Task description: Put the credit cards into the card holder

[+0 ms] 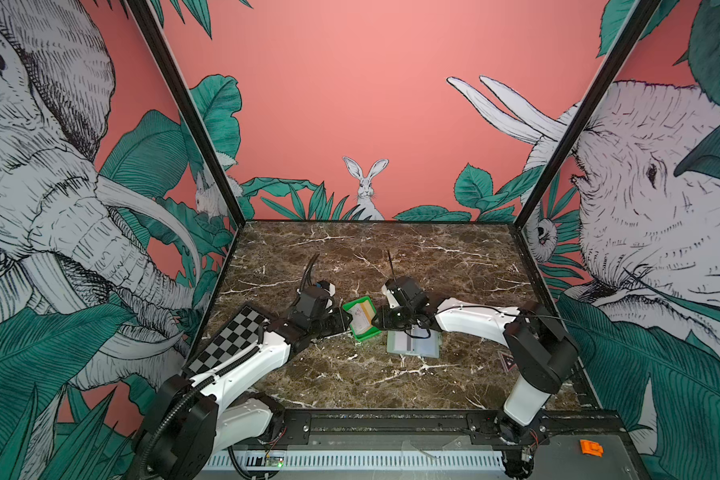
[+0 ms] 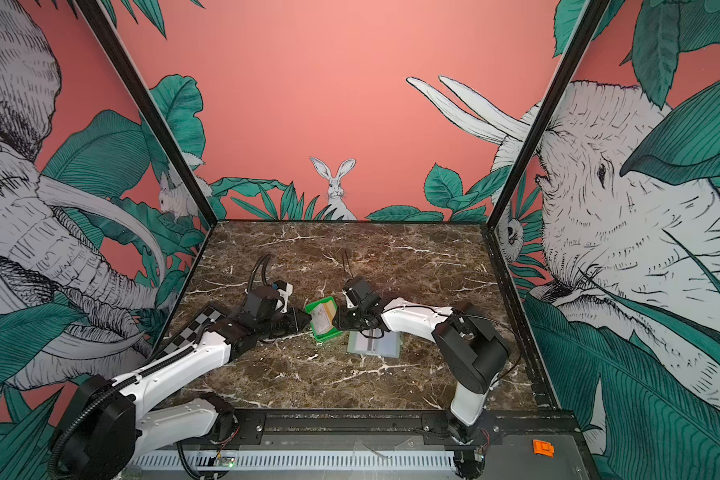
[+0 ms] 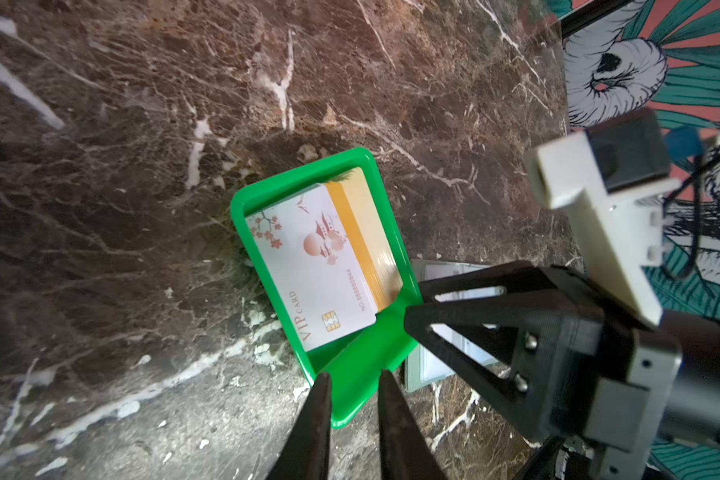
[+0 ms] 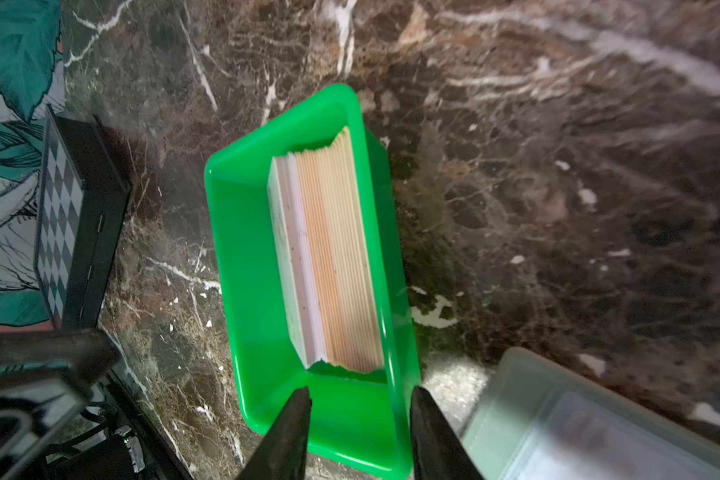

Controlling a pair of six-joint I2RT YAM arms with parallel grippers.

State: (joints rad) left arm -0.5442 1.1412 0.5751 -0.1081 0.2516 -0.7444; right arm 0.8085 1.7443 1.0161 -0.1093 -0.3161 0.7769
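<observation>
Left wrist view: the left tool (image 3: 354,384) is part open at one end of the green tray (image 3: 242,203).
Right wrist view: the right tool (image 4: 360,397) is released, its jaws apart over one end of the tray.
Credit cards (image 3: 316,266): a stack leaning inside the tray, the front one white, the rest tan-orange.
Card holder (image 1: 412,345): lying open on the surface (image 1: 350,257), just right of the tray, partly under the right tool.

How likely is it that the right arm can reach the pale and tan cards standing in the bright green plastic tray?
Probably yes. The right pincer hovers open at the tray's end, nothing between it and the cards; the left pincer is part open by its rim on the other side.
</observation>
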